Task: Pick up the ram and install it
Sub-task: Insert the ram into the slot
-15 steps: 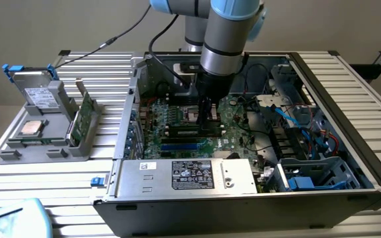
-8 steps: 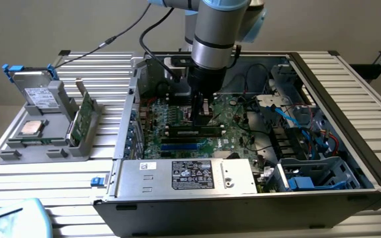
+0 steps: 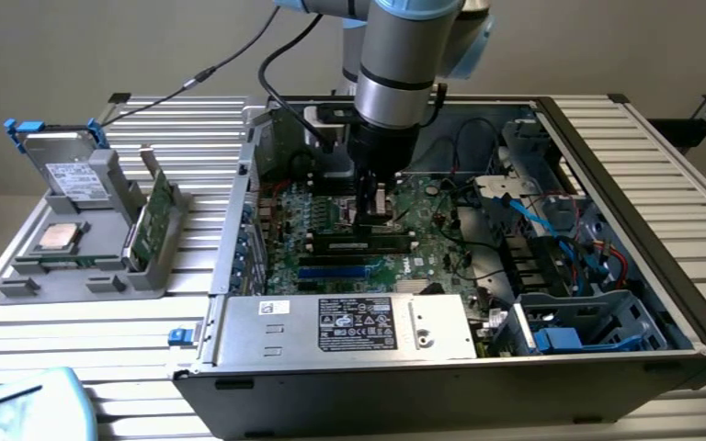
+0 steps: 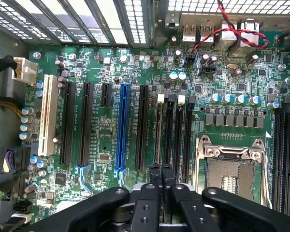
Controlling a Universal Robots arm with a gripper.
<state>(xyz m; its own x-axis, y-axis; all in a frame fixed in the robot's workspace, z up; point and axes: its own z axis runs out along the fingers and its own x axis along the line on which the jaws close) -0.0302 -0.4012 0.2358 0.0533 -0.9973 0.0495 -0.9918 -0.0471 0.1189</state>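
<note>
Closest to lens: gripper (image 4: 162, 170), clenched almost tight, nothing made out between the tips. Parked low inside case (image 3: 629, 209) over mainboard (image 4: 106, 145), tips in line with the slots. Ram (image 3: 360, 243) read as the dark stick on edge in a slot, just under the tips and slightly camera-side (exterior view). Long axis along the slot, crosswise in that view. Green stick (image 3: 153, 220) on edge in tray (image 3: 34, 285), well apart (possibly a spare).

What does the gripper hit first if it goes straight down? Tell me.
Probably the black memory slots on the green board, beside the processor socket. The gripper hangs right above them; how far above is unclear.
</note>
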